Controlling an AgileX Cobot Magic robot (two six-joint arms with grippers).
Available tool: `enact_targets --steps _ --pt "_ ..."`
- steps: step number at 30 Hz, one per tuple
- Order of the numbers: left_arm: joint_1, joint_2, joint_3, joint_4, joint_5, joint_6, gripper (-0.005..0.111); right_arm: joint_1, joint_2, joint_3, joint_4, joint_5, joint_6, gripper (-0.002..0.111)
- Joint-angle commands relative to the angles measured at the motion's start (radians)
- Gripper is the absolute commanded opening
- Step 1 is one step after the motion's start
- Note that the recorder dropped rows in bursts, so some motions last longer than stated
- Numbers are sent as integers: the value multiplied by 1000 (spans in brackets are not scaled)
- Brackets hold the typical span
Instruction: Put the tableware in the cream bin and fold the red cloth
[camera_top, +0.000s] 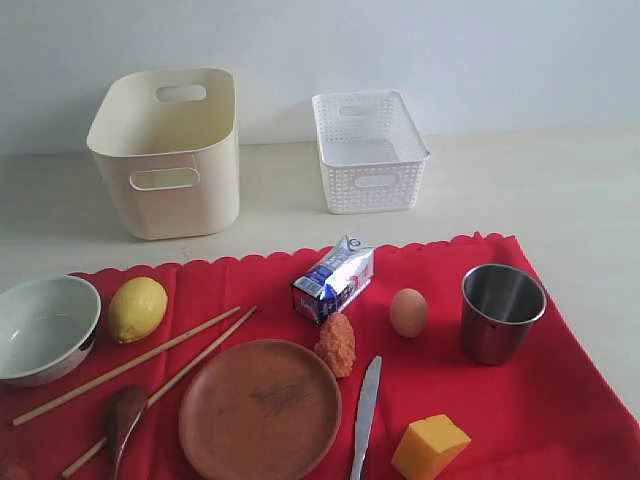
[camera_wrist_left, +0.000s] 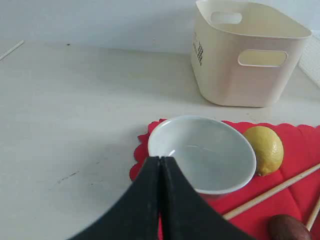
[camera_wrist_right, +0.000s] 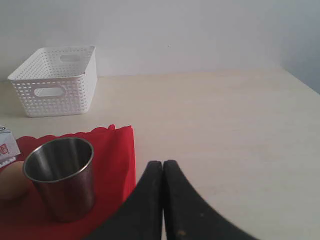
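Exterior view, field notes: I am seeing no tableware in the cream bin yet. It is standing on the tabletop beyond the scalloped far edge of the red cloth, with the white lattice basket beside it.

- All the tableware is lying on the red cloth. The white bowl is sitting just inside its left edge. The two chopsticks, the spoon, the wooden plate and the knife are sitting along its near side. The steel cup is standing near its right edge.
- A lemon, a milk carton, an egg and a cheese wedge are sharing the cloth.
- Left claw is clenched on nothing, hanging just short of the bowl's near rim. Right claw is also clenched and empty, over bare tabletop off the cloth's right edge, near the cup.

Risks I am weighing:
- Both claws are needing to part before any grasp; descending clenched would only shove the bowl or tip the cup.
- The lemon is sitting right against the bowl, so lifting the bowl may set it rolling.
- The knife is lying flat and thin, so a pinch may be dragging cloth with it.
- Folding while food is on the cloth would be rolling the egg off.
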Motion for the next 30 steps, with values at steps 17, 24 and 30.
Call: enact_targets --steps 17,24,30 --pt "0 4 -5 5 -10 -1 0 2 4 -5 -8 -14 -1 0" --pt "0 4 -5 5 -10 -1 0 2 4 -5 -8 -10 -1 0" --pt "0 4 -5 5 -10 -1 0 2 57 -106 -8 17 -1 0"
